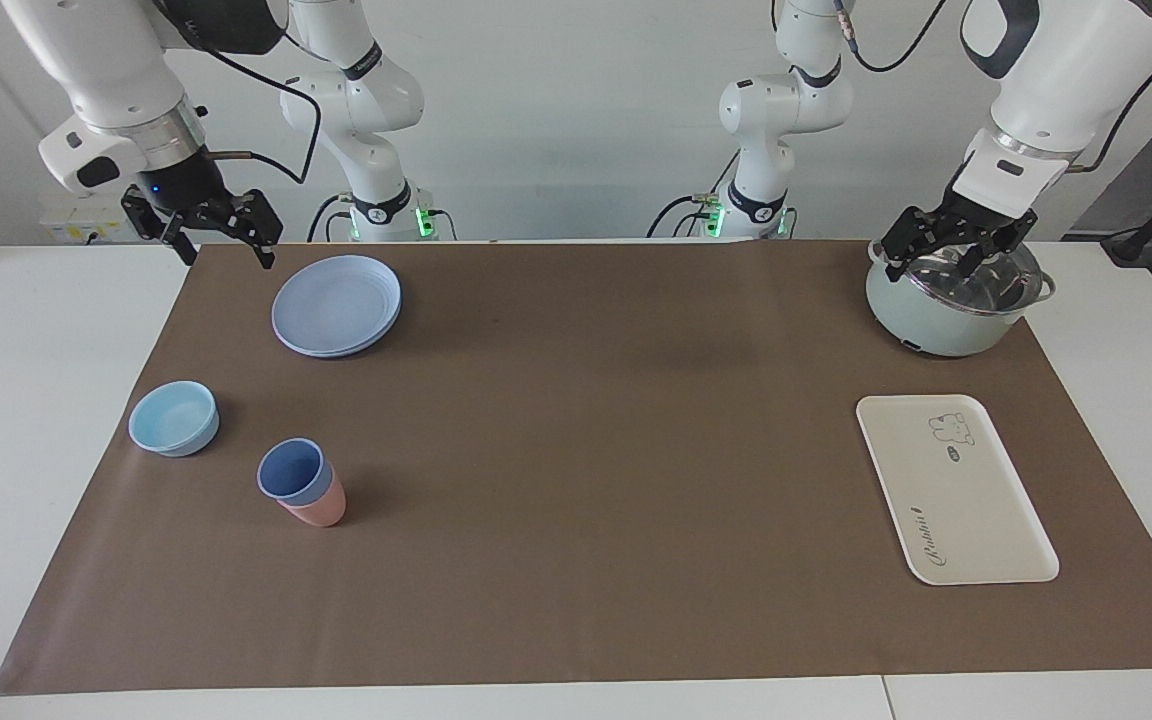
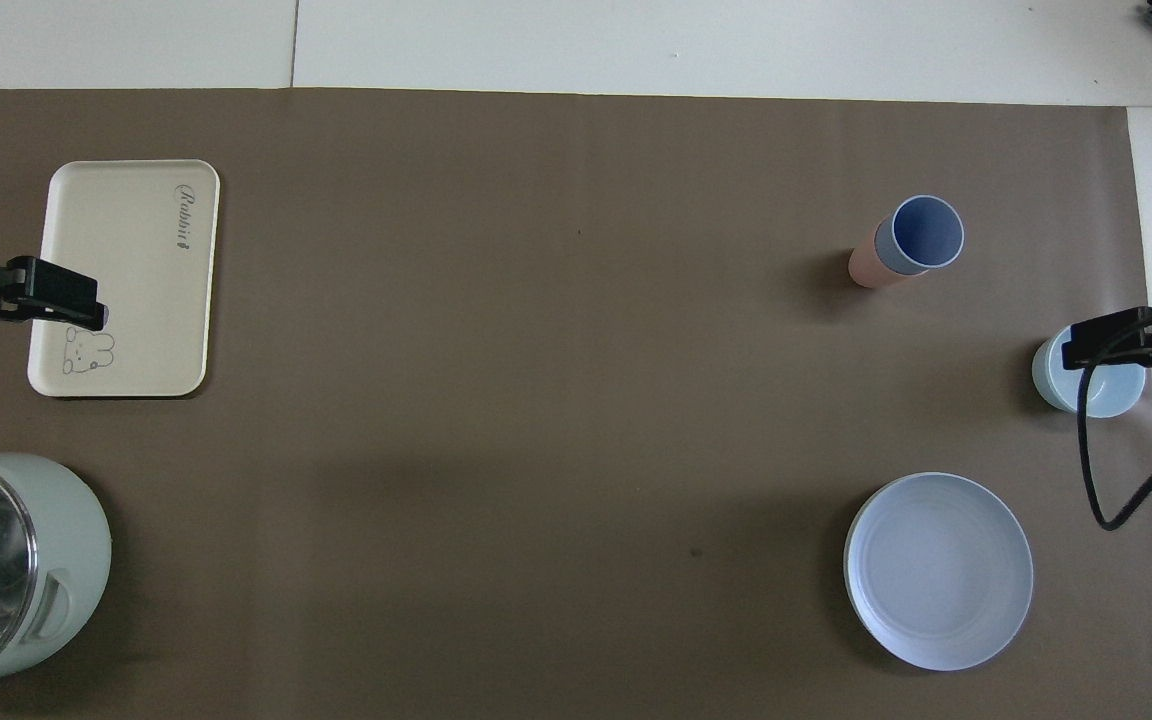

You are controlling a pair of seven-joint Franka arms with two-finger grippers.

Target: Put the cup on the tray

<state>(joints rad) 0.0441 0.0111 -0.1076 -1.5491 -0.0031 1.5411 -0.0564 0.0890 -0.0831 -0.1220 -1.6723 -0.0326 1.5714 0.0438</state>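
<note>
Cup [image 1: 292,472] sits nested in a pink cup [image 1: 319,508] toward the right arm's end of the desk, well apart from the tray [image 1: 954,487]. Right claw [image 1: 219,240] and left claw [image 1: 946,255] hang open, empty.

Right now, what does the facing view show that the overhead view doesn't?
Only the facing view shows much of the arms, the right gripper raised beside the plates, the left gripper over the tray's edge, fingers open. Only the overhead view shows the cup's inside straight down. Both share the cup nested in a pink cup, the tray and the bowl.
</note>
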